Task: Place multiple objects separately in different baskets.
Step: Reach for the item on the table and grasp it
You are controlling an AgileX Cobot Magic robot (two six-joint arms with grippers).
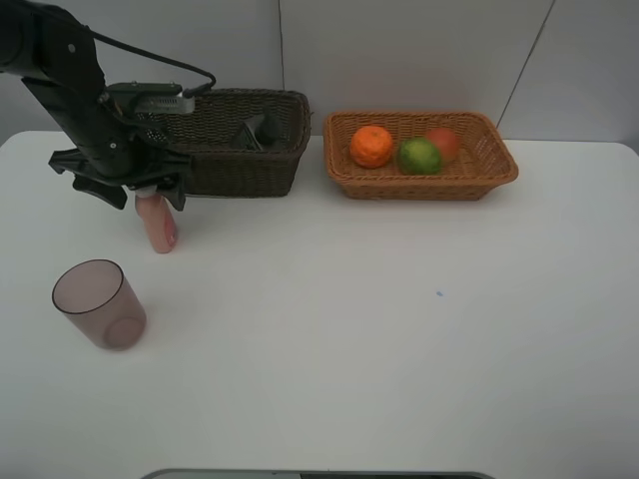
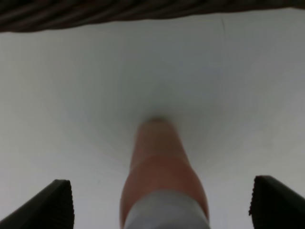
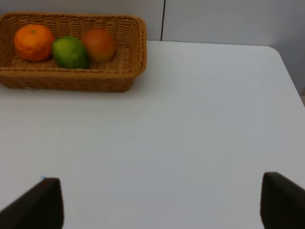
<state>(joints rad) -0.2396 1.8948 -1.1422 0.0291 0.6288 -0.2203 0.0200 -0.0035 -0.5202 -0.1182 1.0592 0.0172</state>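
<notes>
Left tool (image 1: 148, 197) is wide open, one jaw on each side of the pink bottle's (image 1: 161, 230) white cap; no contact visible. The bottle is smooth and rounded, upright on the matte white tabletop (image 1: 399, 349), at 7 o'clock of the dark woven basket (image 1: 250, 172). That basket holds a grey cup (image 1: 255, 132). The tan wicker basket (image 1: 499, 165) at its 3 o'clock holds an orange (image 1: 371, 146), a green fruit (image 1: 419, 156) and a peach (image 1: 445, 142). A translucent mauve cup (image 1: 98, 304) sits at the pink bottle's 7 o'clock, apart. Right tool (image 3: 159, 205) is wide open, gripping nothing. Bare tabletop runs from 3 to 6 o'clock of the pink bottle.
</notes>
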